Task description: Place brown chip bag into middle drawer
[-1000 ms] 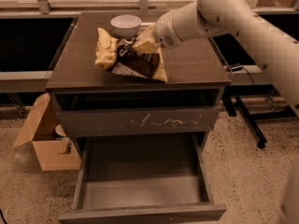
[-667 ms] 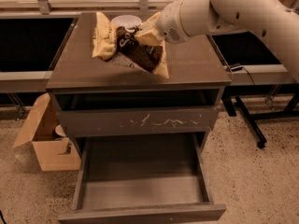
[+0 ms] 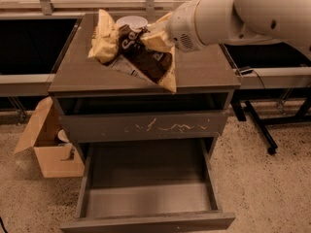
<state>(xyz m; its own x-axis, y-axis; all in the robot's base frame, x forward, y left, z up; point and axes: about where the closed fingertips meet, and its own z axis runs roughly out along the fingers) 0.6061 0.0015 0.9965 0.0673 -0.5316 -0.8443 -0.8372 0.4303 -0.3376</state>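
Jaws are clamped on the brown chip bag [image 3: 141, 57] at its upper edge, gripper [image 3: 163, 33] above the cabinet top [image 3: 204, 72]. Bag's light, crinkly, floppy, so an edge pinch works. Middle drawer [image 3: 146, 200] sits open below.

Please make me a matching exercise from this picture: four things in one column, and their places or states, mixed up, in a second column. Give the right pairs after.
1. brown chip bag
2. white bowl
3. middle drawer
4. cardboard box

A. pulled open, under the scratched drawer front
B. on the floor, left of the cabinet
C. held above the cabinet top by the gripper, at its upper right corner
D. at the back of the cabinet top

Pairs: 1-C, 2-D, 3-A, 4-B
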